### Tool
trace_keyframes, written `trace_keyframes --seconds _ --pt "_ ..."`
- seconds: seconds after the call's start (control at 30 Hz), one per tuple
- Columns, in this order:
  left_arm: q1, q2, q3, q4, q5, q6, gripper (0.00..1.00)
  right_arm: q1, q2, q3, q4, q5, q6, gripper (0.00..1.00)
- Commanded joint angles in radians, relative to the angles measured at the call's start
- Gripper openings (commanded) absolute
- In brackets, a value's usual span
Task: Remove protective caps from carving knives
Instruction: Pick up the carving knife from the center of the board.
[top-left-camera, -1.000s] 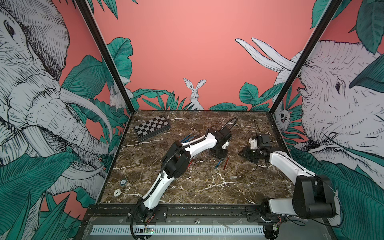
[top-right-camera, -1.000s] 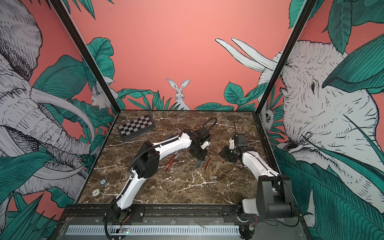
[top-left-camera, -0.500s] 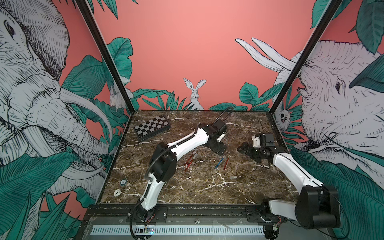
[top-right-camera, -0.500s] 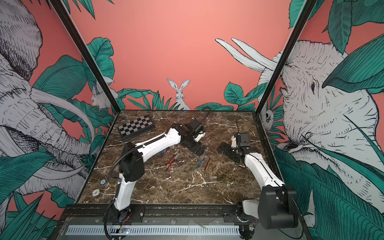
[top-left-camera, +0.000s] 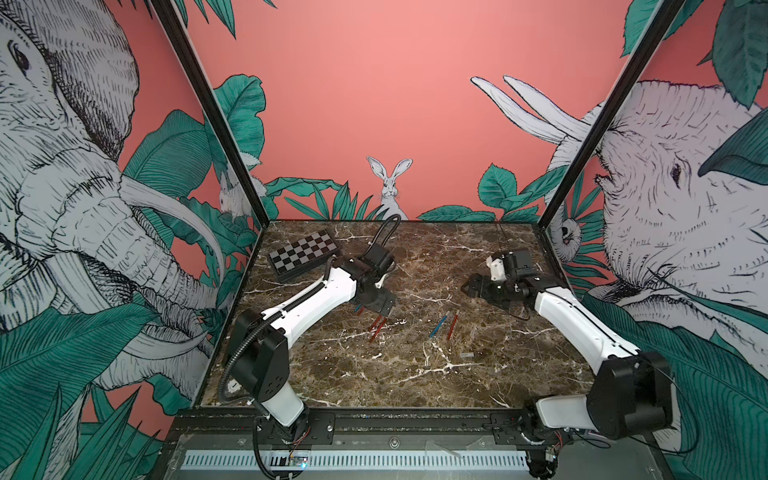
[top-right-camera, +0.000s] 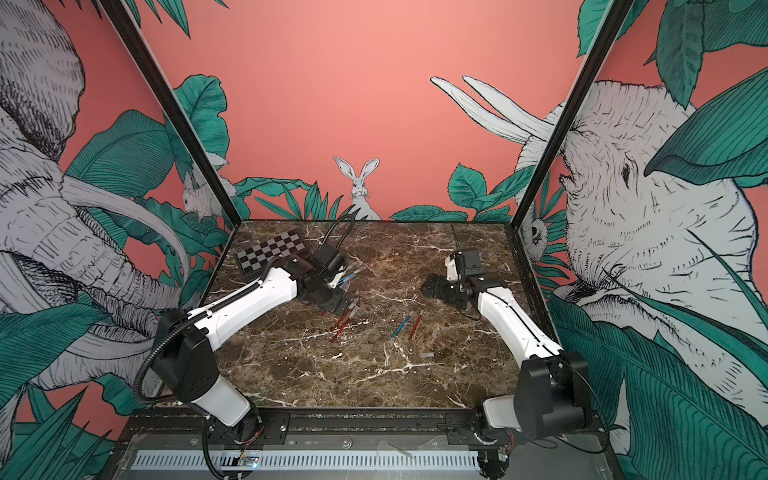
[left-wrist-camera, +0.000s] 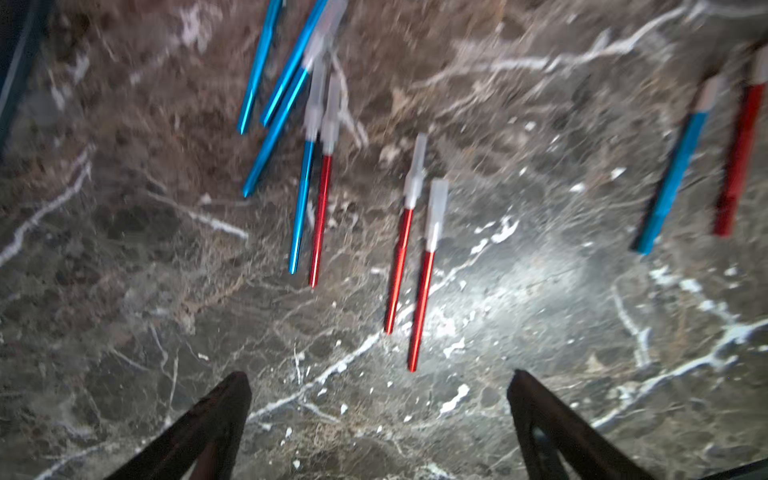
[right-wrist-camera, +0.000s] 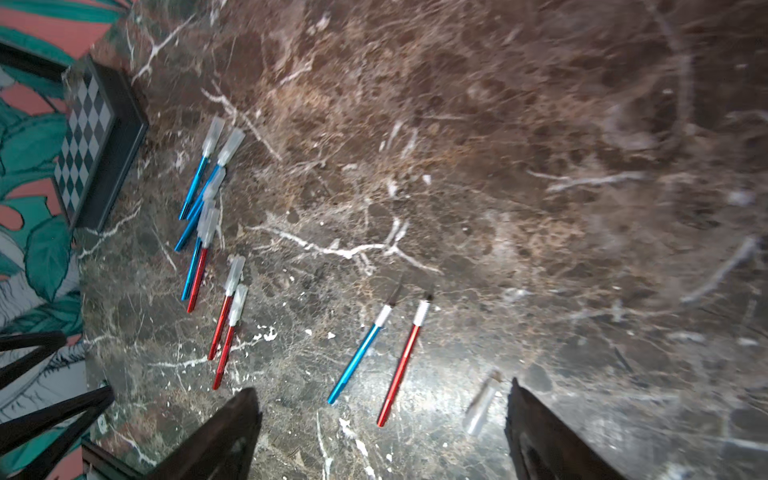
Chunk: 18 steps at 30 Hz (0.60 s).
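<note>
L gripper (left-wrist-camera: 380, 376): jaws wide, nothing btwn them. In both top views it hangs over the marble (top-left-camera: 332, 374), left of centre (top-left-camera: 384, 307).
Ahead of L gripper: red pair (left-wrist-camera: 423, 299), 2 red knives side by side w/ caps on. Handle ends point toward the fingers (left-wrist-camera: 216, 415) but lie clear of them.
Past the pair: bunch (left-wrist-camera: 301, 208) of blue knives + 1 red, close together, some crossing. Caps on where visible; blurred, and one is cut off by the frame edge.
R gripper (right-wrist-camera: 381, 388): jaws wide too, empty. In both top views it sits toward the right side (top-right-camera: 430, 286), well apart from L gripper.
By R gripper: loose cap (right-wrist-camera: 480, 409), clear tube flat on the marble, near one finger, not gripped.
Btwn the grippers: blue knife (right-wrist-camera: 359, 359) + red knife (right-wrist-camera: 401, 361), parallel, close but apart, caps off, grey tips bare. In top views they lie right of the red pair (top-left-camera: 439, 326).
Top-view cap (top-left-camera: 466, 355): short clear tube, nearer the front edge than the bare knives; can't tell if it's the same one.
Board (top-left-camera: 303, 253): checkered, far-left of table, beyond the bunch.
</note>
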Motion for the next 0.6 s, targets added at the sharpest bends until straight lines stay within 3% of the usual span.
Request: trace_keyframes --seconds 0.0,0.17,0.23,0.37,0.57 --pt "0.003 -0.065 -0.075 0.002 0.034 -0.024 0.98 0.048 0.042 0.027 0.013 0.015 0.008 0.89" --pt "-0.001 -0.067 -0.189 0.072 0.104 -0.062 0.92 0.107 0.087 0.029 0.058 0.034 0.04 0.84" --pt "-0.004 -0.064 -0.218 0.104 0.121 -0.07 0.83 0.116 0.094 0.025 0.074 0.032 0.047 0.81" --pt "-0.029 -0.034 -0.232 0.144 0.13 -0.07 0.75 0.119 0.1 0.004 0.105 0.027 0.06 0.74" --pt "-0.079 0.038 -0.193 0.169 0.125 -0.051 0.74 0.12 0.098 -0.025 0.132 0.035 0.069 0.65"
